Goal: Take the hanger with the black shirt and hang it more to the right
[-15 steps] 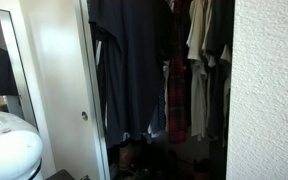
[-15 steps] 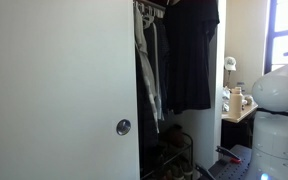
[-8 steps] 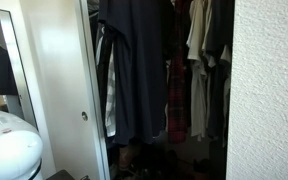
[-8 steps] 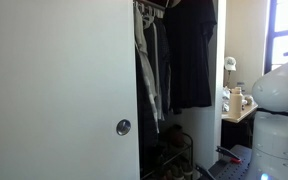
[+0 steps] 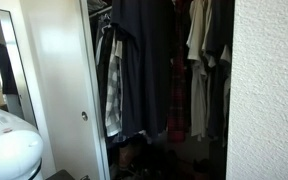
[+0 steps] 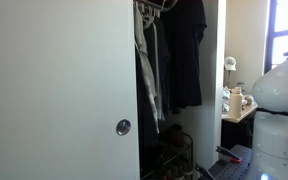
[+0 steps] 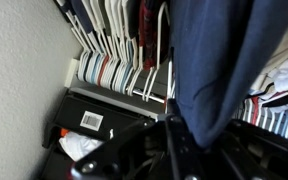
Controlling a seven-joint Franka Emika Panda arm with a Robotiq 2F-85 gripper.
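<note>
The black shirt [image 5: 144, 60] hangs in the open closet, in front of the other clothes; it also shows in an exterior view [image 6: 184, 55] at the closet's opening. In the wrist view it looks like dark blue fabric [image 7: 224, 50] draping down between my gripper's dark fingers [image 7: 174, 150]. The gripper looks shut on the hanger, of which only a thin dark bar [image 7: 170, 135] shows; the rest is hidden inside the shirt. The gripper is out of sight in both exterior views, but white parts of my arm show at the edge.
A white sliding door with a round handle [image 6: 123, 127] covers part of the closet. Behind the black shirt hang a checked shirt [image 5: 112, 95], a red plaid shirt [image 5: 179, 100] and pale shirts [image 5: 199, 60]. White hangers [image 7: 114, 30] line the rail. A white wall [image 5: 269, 90] stands beside the closet.
The black shirt has moved along the rail, deeper into the closet, uncovering the checked shirt near the door. It looks narrower from the side now.
</note>
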